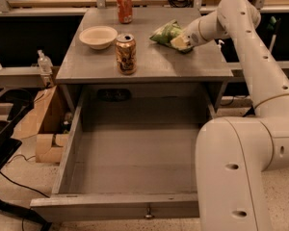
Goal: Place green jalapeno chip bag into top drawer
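The green jalapeno chip bag [164,32] lies on the grey table top [154,64], at its back right. My gripper [182,42] reaches in from the right and sits at the bag's right end, touching it. The arm's white links run down the right side of the view. The top drawer [120,207] stands pulled wide open below the table's front edge, with nothing inside and a small metal knob [148,214] on its front panel.
A tan bowl [98,36] and a brown soda can [126,54] stand on the table left of the bag, with a red can [124,7] at the back. A plastic bottle [45,61] and a cardboard box [43,124] are at the left.
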`<control>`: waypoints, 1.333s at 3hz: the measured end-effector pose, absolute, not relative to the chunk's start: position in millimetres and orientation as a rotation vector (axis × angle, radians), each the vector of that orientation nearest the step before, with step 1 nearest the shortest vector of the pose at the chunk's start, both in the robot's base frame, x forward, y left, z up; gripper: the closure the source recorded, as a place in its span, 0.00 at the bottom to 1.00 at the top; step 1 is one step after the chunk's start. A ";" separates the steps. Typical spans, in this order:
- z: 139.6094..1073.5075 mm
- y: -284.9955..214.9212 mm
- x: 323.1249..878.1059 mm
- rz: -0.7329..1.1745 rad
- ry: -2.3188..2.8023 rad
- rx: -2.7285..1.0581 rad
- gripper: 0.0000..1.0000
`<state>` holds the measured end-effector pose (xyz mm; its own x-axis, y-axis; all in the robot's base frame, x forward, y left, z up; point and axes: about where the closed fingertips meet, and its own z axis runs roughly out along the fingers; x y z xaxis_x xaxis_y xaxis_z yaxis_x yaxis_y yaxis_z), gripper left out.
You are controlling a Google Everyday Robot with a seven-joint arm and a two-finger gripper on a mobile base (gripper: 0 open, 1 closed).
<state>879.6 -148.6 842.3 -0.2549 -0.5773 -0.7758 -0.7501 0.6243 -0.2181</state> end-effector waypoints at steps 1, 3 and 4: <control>843.6 -148.6 879.6 0.243 1.952 -1.048 1.00; 844.2 -148.7 879.5 0.243 1.951 -1.048 1.00; 844.3 -148.7 879.5 0.243 1.951 -1.048 1.00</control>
